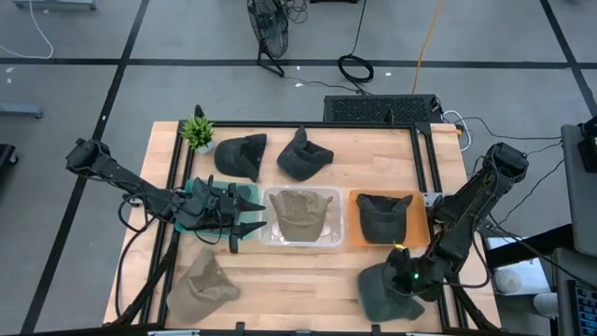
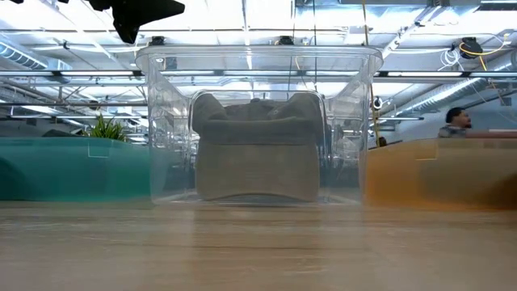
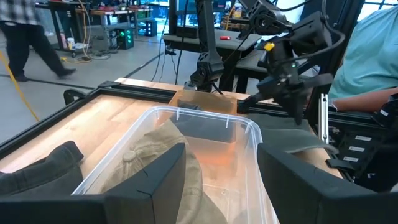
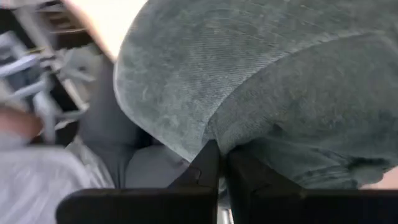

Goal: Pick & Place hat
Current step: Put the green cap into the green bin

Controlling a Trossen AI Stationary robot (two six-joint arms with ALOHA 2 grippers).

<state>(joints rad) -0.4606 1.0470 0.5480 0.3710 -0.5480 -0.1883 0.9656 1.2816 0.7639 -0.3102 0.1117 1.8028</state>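
R gripper (image 1: 408, 277) is down at the tabletop's (image 1: 308, 280) front-right corner, jaws pinched nearly shut on the edge of a dark grey hat (image 1: 387, 291). Hat is soft twill w/ visible weave, crumpled, brim curved; it lies on the wood just in front of the orange bin (image 1: 418, 224). L gripper (image 1: 244, 217) hovers over the teal bin (image 1: 194, 191), beside the clear bin (image 1: 333, 194) holding a tan hat (image 1: 298, 213); jaws part open, empty.

R gripper (image 1: 408, 276) low at table's front-right, fingers pinched together; L gripper (image 1: 244, 213) fingers part open, arm stretched inward
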